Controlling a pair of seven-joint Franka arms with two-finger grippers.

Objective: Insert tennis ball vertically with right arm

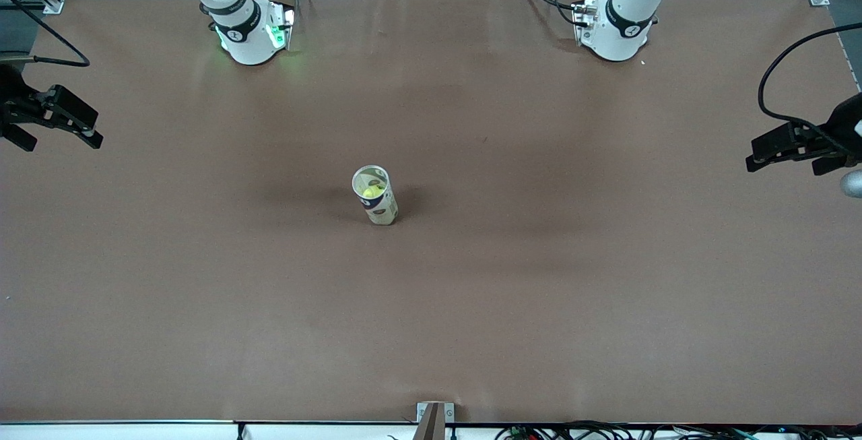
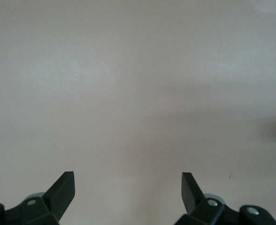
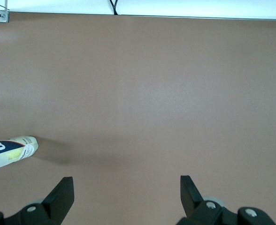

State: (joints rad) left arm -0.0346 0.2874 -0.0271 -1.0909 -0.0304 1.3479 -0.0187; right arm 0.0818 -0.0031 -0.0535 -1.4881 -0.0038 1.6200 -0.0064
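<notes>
A clear tennis-ball can with a dark label stands upright at the middle of the brown table, its mouth open at the top. A yellow tennis ball lies inside it, seen through the mouth. The can also shows at the edge of the right wrist view. My right gripper hangs open and empty over the right arm's end of the table, well away from the can. My left gripper moves open and empty over the left arm's end.
Both arm bases stand along the table's edge farthest from the front camera. A small metal bracket and loose cables sit at the table's nearest edge. Brown paper covers the table.
</notes>
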